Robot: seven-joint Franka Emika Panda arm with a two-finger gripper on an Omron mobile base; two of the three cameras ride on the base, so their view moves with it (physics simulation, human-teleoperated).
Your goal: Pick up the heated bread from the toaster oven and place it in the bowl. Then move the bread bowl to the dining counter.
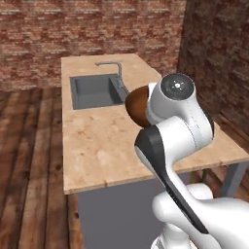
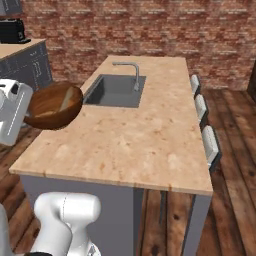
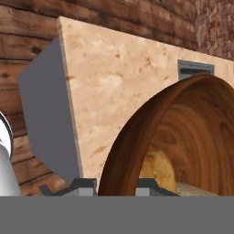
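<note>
The pincer (image 3: 116,185) is pinching the rim of the bowl (image 3: 183,137), one tip on each side of the wall. The bowl (image 2: 54,105) is one round, shallow piece of dark grained wood, hanging tilted above the counter (image 2: 145,135) near its 9 o'clock edge. One golden bun (image 3: 159,170) and one paler, longer piece are lying inside. The counter's top is pale speckled wood; its sides are flat grey. One grey sink (image 2: 115,91) with one curved faucet (image 2: 131,72) is sitting toward 12 o'clock. Three stools (image 2: 210,142) are lining the 3 o'clock side.
</note>
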